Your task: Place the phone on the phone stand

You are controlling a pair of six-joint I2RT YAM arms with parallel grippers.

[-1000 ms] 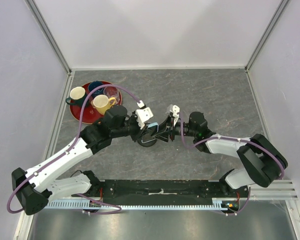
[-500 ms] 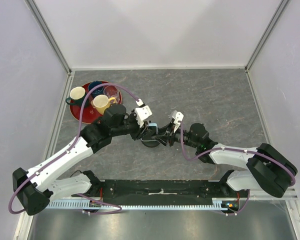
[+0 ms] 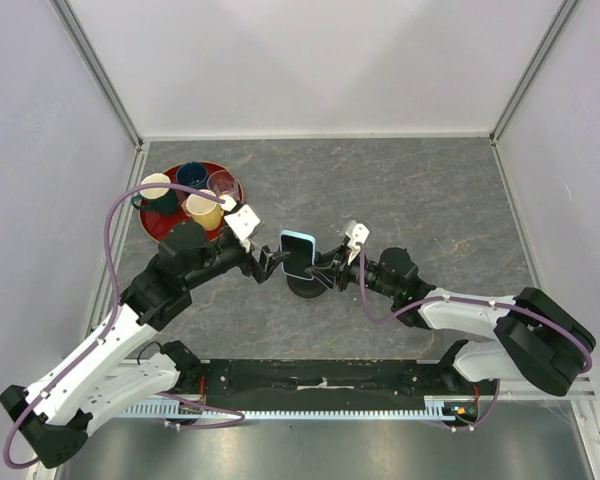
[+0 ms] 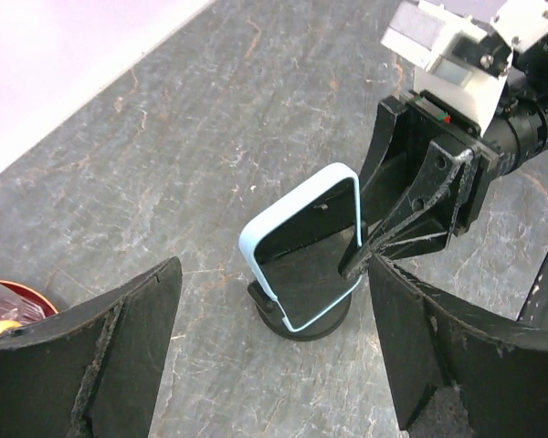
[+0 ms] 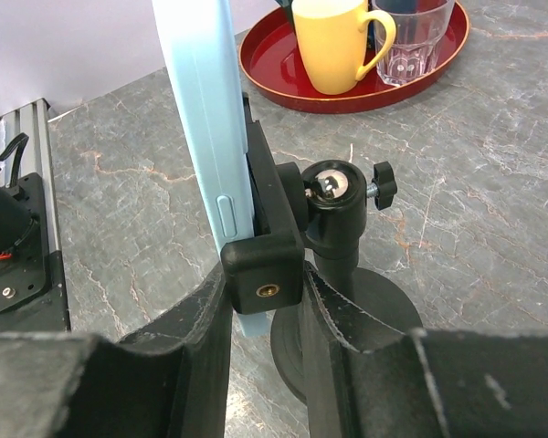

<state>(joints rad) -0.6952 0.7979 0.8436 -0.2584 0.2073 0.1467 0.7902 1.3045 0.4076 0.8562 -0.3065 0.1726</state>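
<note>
Phone (image 3: 299,254), glossy blk w/ pale-blue case, in blk stand (image 5: 340,239); L pincer (image 3: 269,262) spread, R pincer (image 3: 325,272) pinching clamp (image 5: 263,263).

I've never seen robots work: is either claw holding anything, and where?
The right gripper pinches the phone stand by its clamp block, beside the phone. The left gripper holds nothing.

Grey, veined stone tabletop (image 3: 430,190), walled in white on three sides. Far left, a round red tray (image 5: 347,100) sits flat on the stone, close to the corner. Centre stage, the phone stand (image 3: 302,288) plants its black disc base squarely on the tabletop, well apart from the tray. Along the near edge runs a black base rail (image 3: 320,375).
</note>
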